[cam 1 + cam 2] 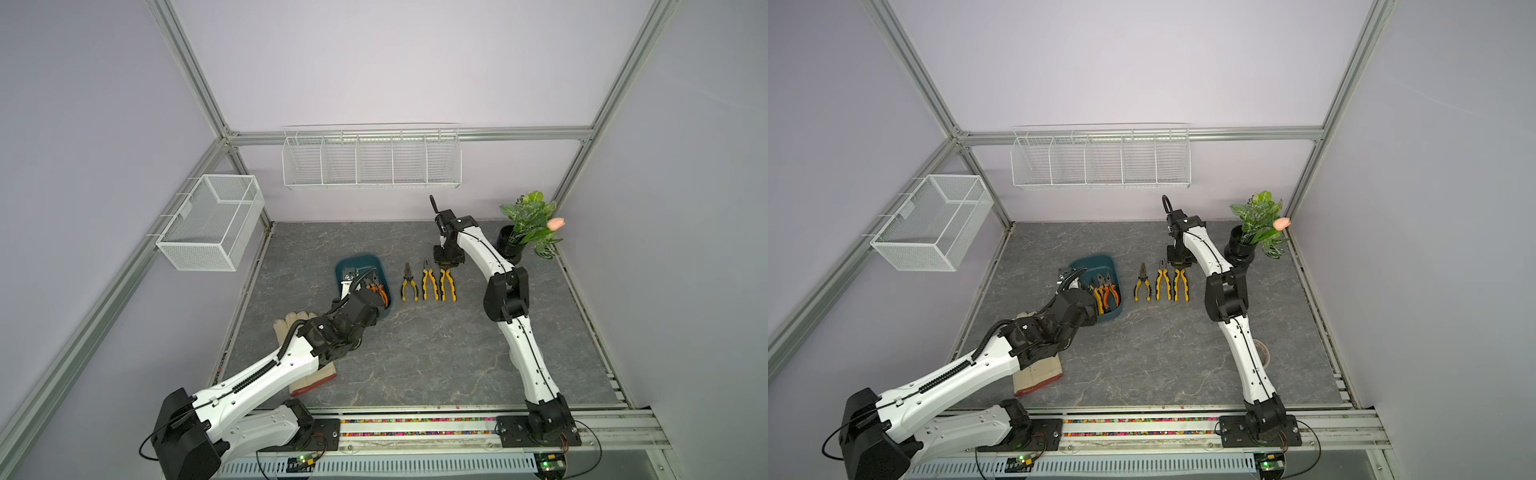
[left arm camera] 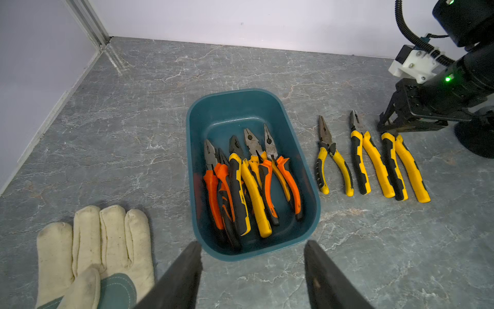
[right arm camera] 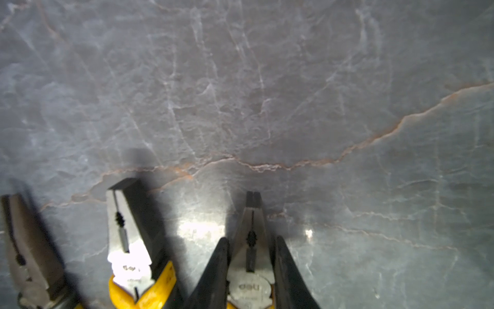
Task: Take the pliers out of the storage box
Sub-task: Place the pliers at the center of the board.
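Left wrist view: five pliers (image 2: 248, 182) lie in the storage box (image 2: 235, 107), with three yellow-handled pliers (image 2: 361, 160) in a row beside it on the worktop (image 2: 133, 133). All run lengthwise, noses toward the back wall (image 2: 267, 21). Left tool (image 2: 253, 243) hangs open over the box's near end. Right tool (image 3: 251, 238) is clamped on the head of the outermost pliers (image 3: 252, 211), farthest from the box.

Storage box (image 1: 374, 262) — half hidden behind left arm (image 1: 291, 357).

3 pliers (image 1: 425, 284) nr storage box (image 1: 361, 259)
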